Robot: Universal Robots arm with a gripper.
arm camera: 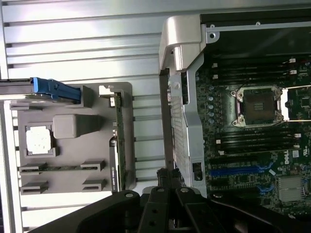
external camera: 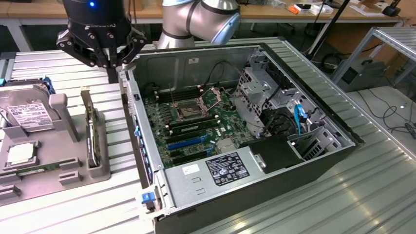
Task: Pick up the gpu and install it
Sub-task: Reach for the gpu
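Note:
The gpu is a thin dark card with a tan edge. It stands on its edge in a slot of the grey holder tray at the exterior view's left. The wrist view shows the gpu edge-on along the holder tray. My gripper hangs above the table, beyond the far end of the card and beside the case's back corner. It is shut with nothing in it. In the wrist view my gripper has its dark fingers pressed together, apart from the card.
The open computer case lies on its side, motherboard exposed with blue slots. The holder tray also carries a silver hard drive, a processor chip and a memory stick. The case wall lies between tray and board.

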